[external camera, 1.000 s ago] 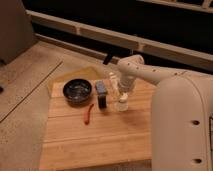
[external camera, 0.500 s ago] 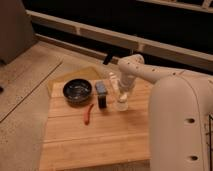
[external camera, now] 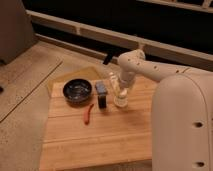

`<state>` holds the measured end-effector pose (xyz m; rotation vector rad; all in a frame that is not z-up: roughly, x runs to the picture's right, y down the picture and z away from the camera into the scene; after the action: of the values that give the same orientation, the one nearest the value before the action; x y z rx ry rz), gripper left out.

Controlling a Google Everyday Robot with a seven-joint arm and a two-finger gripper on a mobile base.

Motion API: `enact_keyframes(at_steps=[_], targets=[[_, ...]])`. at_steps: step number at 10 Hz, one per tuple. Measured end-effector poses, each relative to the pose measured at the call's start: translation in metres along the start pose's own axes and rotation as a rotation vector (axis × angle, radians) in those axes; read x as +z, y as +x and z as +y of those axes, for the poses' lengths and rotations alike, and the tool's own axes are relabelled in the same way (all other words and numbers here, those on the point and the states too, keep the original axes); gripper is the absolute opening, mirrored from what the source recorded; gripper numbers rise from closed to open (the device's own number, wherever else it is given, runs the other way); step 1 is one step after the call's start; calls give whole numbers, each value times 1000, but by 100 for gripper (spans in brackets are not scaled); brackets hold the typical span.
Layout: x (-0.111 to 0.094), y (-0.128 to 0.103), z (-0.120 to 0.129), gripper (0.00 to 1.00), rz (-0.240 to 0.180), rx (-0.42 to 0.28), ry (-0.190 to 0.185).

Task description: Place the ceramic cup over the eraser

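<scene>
The ceramic cup (external camera: pixel 120 103) is a small white cylinder held in my gripper just above the wooden table (external camera: pixel 100 140), right of the middle. The eraser (external camera: pixel 102 102) is a small black block just left of the cup, a short gap apart. My gripper (external camera: pixel 121 94) hangs from the white arm (external camera: pixel 134 65) and is directly over the cup, right at its top; it hides the cup's rim.
A black bowl (external camera: pixel 76 91) sits at the table's left. A grey-blue flat piece (external camera: pixel 101 88) lies behind the eraser. A red chili (external camera: pixel 88 114) lies in front of the bowl. A white bottle-like object (external camera: pixel 113 81) stands behind the cup. My white body (external camera: pixel 182 125) fills the right.
</scene>
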<state>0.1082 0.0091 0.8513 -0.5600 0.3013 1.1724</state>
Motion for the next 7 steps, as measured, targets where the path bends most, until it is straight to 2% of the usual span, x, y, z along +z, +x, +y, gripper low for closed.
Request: enact_keyframes(at_steps=[4, 7], targets=[[-46, -10, 12, 0, -77, -20, 23], [-82, -21, 28, 0, -136, -18, 6]])
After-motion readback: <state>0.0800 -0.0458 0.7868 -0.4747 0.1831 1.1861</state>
